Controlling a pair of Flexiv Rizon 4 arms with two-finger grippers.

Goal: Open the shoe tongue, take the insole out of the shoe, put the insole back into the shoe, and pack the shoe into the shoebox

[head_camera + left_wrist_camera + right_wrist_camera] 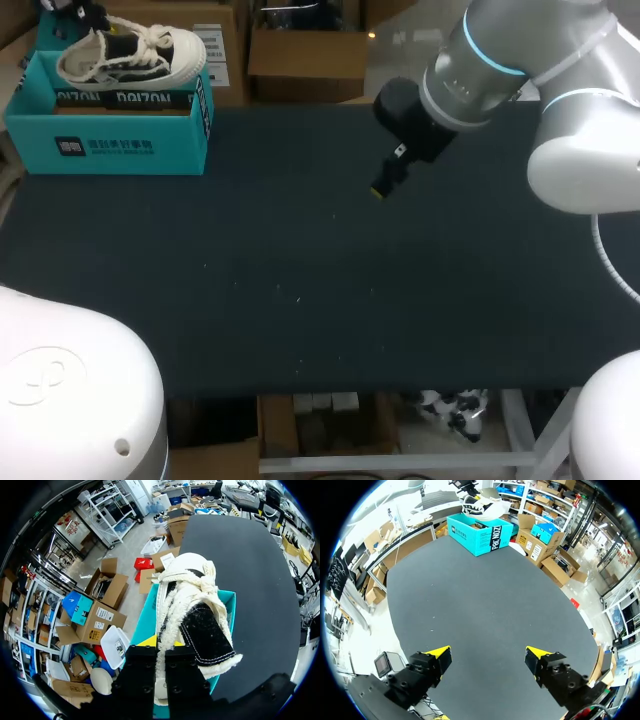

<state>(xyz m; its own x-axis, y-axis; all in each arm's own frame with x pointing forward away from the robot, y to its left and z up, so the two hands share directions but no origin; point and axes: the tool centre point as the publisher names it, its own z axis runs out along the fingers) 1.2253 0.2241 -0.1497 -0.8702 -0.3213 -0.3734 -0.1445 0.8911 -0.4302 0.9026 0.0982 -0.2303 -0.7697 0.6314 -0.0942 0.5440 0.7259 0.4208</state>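
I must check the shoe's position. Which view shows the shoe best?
The left wrist view: the shoe fills it, close up, over the teal shoebox. The head view shows it small at the far corner; the right wrist view, tiny and distant.

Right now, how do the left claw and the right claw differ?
The left claw is shut on the shoe, while the right claw is open and empty. The left claw is over the shoebox; the right claw is over bare table. Both have yellow tips.
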